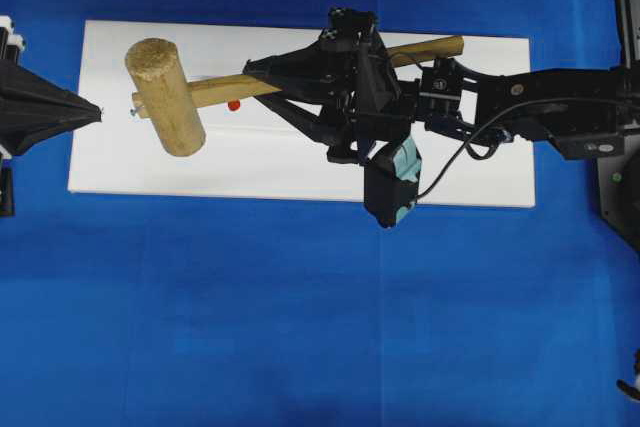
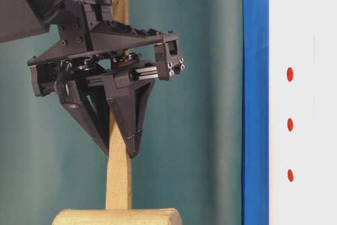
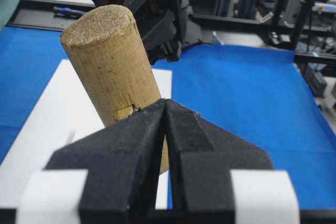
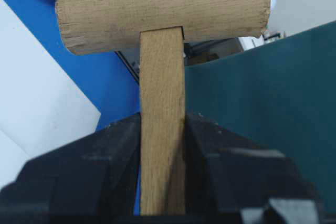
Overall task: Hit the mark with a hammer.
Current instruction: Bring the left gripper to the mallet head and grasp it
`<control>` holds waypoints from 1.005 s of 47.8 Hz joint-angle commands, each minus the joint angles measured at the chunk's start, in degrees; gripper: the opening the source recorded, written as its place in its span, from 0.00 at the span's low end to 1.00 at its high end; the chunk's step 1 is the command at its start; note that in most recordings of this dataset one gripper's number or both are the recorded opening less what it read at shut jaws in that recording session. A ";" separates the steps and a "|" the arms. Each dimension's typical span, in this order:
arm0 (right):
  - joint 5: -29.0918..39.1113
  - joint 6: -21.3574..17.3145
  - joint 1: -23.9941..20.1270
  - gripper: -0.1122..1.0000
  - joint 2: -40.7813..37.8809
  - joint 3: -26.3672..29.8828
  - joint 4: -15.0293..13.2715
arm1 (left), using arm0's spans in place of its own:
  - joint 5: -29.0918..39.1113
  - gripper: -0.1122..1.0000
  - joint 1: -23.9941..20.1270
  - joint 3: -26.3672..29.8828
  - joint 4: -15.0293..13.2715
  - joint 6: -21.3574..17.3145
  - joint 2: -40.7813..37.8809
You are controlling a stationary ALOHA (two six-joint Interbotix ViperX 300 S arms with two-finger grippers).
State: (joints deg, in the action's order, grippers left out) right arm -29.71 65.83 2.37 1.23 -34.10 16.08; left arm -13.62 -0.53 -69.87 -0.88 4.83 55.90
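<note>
The hammer (image 1: 166, 95) is off the table, its thick head toward the upper left of the overhead view above the white strip (image 1: 300, 172), its handle running right and slightly up to a free end near the strip's upper edge. At the far left edge of that view the left gripper (image 1: 95, 112) rests pointing at the head, fingers pressed together on nothing; its own camera shows the two pads (image 3: 142, 145) meeting with the head just beyond them. Just right of the head and below the handle, one red dot (image 1: 234, 105) shows on the strip; whether this is the mark I cannot tell from above, since the tool may hide the other dots. In the table-level view the mark (image 2: 290, 124) is the middle of three dots at the right. Further right, the right gripper (image 1: 262, 75) clamps the handle partway along, fingers narrow on the wood.

As I judge it, the pickup is done and the tool is held over the strip. The blow itself is not yet struck: the head looks raised, and bringing it down on the middle dot is what remains.
</note>
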 commanded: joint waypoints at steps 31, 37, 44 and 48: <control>-1.14 0.09 -0.26 0.19 2.29 0.97 0.18 | 0.18 0.95 -3.08 0.53 -0.09 5.27 -1.58; -1.14 0.09 -0.26 0.19 2.29 0.97 0.09 | -0.53 0.95 -3.08 0.88 -0.18 5.45 -2.46; -1.14 0.09 -0.35 0.19 2.29 1.14 0.09 | -3.52 0.95 -3.25 1.85 -0.18 5.80 -6.68; -1.14 0.09 -0.35 0.19 2.11 1.32 0.09 | -5.71 0.95 -3.34 2.90 -0.09 5.80 -10.20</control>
State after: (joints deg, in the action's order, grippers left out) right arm -29.79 66.01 2.20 1.23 -34.10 16.08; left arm -17.14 -3.60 -69.17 -0.97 10.55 48.60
